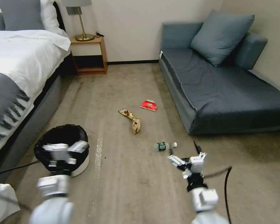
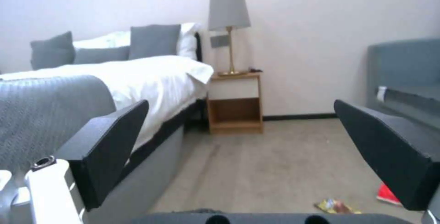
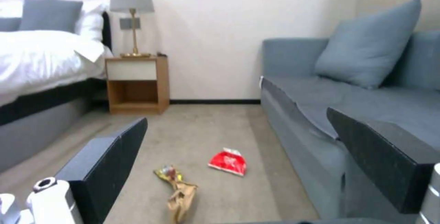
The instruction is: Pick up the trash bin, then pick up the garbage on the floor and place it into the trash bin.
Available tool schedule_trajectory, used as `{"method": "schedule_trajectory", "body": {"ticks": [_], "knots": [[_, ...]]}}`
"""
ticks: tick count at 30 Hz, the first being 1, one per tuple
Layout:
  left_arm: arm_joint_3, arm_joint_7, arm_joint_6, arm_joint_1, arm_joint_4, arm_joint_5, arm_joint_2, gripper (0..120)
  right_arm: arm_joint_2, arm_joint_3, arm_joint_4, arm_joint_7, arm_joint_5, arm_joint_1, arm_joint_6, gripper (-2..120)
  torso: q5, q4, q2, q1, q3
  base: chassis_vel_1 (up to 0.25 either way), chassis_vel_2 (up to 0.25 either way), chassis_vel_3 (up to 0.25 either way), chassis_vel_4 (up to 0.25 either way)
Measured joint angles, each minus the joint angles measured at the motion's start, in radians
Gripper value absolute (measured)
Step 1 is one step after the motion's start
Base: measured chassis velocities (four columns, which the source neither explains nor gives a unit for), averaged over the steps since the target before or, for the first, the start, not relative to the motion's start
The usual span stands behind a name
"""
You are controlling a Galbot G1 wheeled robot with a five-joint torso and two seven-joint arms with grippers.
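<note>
The trash bin (image 1: 83,165), white with a black bag over its rim, stands on the carpet beside the bed. My left gripper (image 1: 65,149) hangs open above its near rim; the left wrist view shows wide-apart fingers (image 2: 108,145) framing the bed and nightstand. Garbage lies mid-floor: a clear bottle (image 1: 165,145), a brown paper wrapper (image 1: 136,125), a gold-red wrapper (image 1: 126,113) and a red-white packet (image 1: 148,105). My right gripper (image 1: 183,151) is open and empty, just short of the bottle. Its wrist view looks past its fingers (image 3: 108,162) at the packet (image 3: 228,162) and wrappers (image 3: 180,196).
A bed (image 1: 18,71) runs along the left, a blue-grey sofa (image 1: 221,90) along the right, and a wooden nightstand (image 1: 89,56) with a lamp stands at the far wall. A black cable (image 1: 226,183) trails by my right arm. Open carpet lies between bed and sofa.
</note>
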Motion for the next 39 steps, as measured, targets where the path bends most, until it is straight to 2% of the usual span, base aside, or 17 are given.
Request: {"method": "schedule_trajectory", "body": {"ticks": [10,14,15,18,24,26,27,29,30,32,33,34,35,36,37,38,39], "knots": [[0.003,0.041,-0.005,0.025,-0.001,-0.002,0.015,100,0.0,-0.007,0.002,0.0,0.026,0.006,-0.011,100,0.0003,-0.0002,0.0,0.0,0.0,0.0,0.0,0.0,0.0],[-0.003,0.078,0.008,0.045,0.001,-0.029,0.06,100,0.004,0.036,-0.042,0.022,0.105,0.097,-0.078,100,0.0003,-0.0003,0.0,0.0,0.0,0.0,0.0,0.0,0.0],[-0.003,0.078,0.008,0.045,0.001,-0.029,0.06,100,0.004,0.036,-0.042,0.022,0.105,0.097,-0.078,100,0.0003,-0.0003,0.0,0.0,0.0,0.0,0.0,0.0,0.0],[-0.021,0.112,0.031,0.063,-0.011,-0.089,0.106,100,0.003,0.081,-0.062,0.031,0.201,0.168,-0.138,100,0.0004,-0.0001,0.0,0.0,0.0,0.0,0.0,0.0,0.0],[-0.035,0.133,0.062,0.063,-0.013,-0.168,0.156,100,-0.014,0.104,-0.071,0.03,0.279,0.214,-0.198,100,0.0004,-0.0001,0.0,0.0,0.0,0.0,0.0,0.0,0.0],[-0.047,0.14,0.082,0.053,0.003,-0.218,0.192,100,-0.035,0.104,-0.073,0.028,0.303,0.228,-0.232,100,0.0003,-0.0002,0.0,0.0,0.0,0.0,0.0,0.0,0.0],[-0.047,0.14,0.082,0.053,0.003,-0.218,0.192,100,-0.035,0.104,-0.073,0.028,0.303,0.228,-0.232,100,0.0003,-0.0002,0.0,0.0,0.0,0.0,0.0,0.0,0.0],[-0.062,0.161,0.096,0.041,0.045,-0.298,0.284,100,-0.063,0.105,-0.095,0.023,0.312,0.256,-0.246,100,0.0003,-0.0002,0.0,0.0,0.0,0.0,0.0,0.0,0.0],[-0.062,0.161,0.096,0.041,0.045,-0.298,0.284,100,-0.063,0.105,-0.095,0.023,0.312,0.256,-0.246,100,0.0003,-0.0002,0.0,0.0,0.0,0.0,0.0,0.0,0.0],[-0.072,0.178,0.1,0.04,0.079,-0.344,0.355,100,-0.079,0.115,-0.115,0.019,0.318,0.279,-0.241,100,0.0003,-0.0003,0.0,0.0,0.0,0.0,0.0,0.0,0.0],[-0.072,0.178,0.1,0.04,0.079,-0.344,0.355,100,-0.079,0.115,-0.115,0.019,0.318,0.279,-0.241,100,0.0003,-0.0003,0.0,0.0,0.0,0.0,0.0,0.0,0.0],[-0.077,0.187,0.107,0.04,0.09,-0.364,0.381,100,-0.084,0.118,-0.122,0.017,0.323,0.285,-0.239,100,0.0004,-0.0002,0.0,0.0,0.0,0.0,0.0,0.0,0.0],[-0.077,0.187,0.107,0.04,0.09,-0.364,0.381,100,-0.084,0.118,-0.122,0.017,0.323,0.285,-0.239,100,0.0004,-0.0002,0.0,0.0,0.0,0.0,0.0,0.0,0.0],[-0.089,0.21,0.129,0.038,0.122,-0.387,0.422,100,-0.092,0.12,-0.131,0.014,0.33,0.295,-0.235,100,0.0003,-0.0003,0.0,0.0,0.0,0.0,0.0,0.0,0.0],[-0.105,0.223,0.148,0.032,0.144,-0.388,0.443,100,-0.094,0.12,-0.136,0.013,0.33,0.299,-0.233,100,0.0001,-0.0003,0.0,0.0,0.0,0.0,0.0,0.0,0.0],[-0.125,0.234,0.172,0.024,0.167,-0.382,0.464,100,-0.096,0.12,-0.141,0.013,0.33,0.302,-0.231,100,0.0001,-0.0002,0.0,0.0,0.0,0.0,0.0,0.0,0.0],[-0.125,0.234,0.172,0.024,0.167,-0.382,0.464,100,-0.096,0.12,-0.141,0.013,0.33,0.302,-0.231,100,0.0001,-0.0002,0.0,0.0,0.0,0.0,0.0,0.0,0.0]]}}
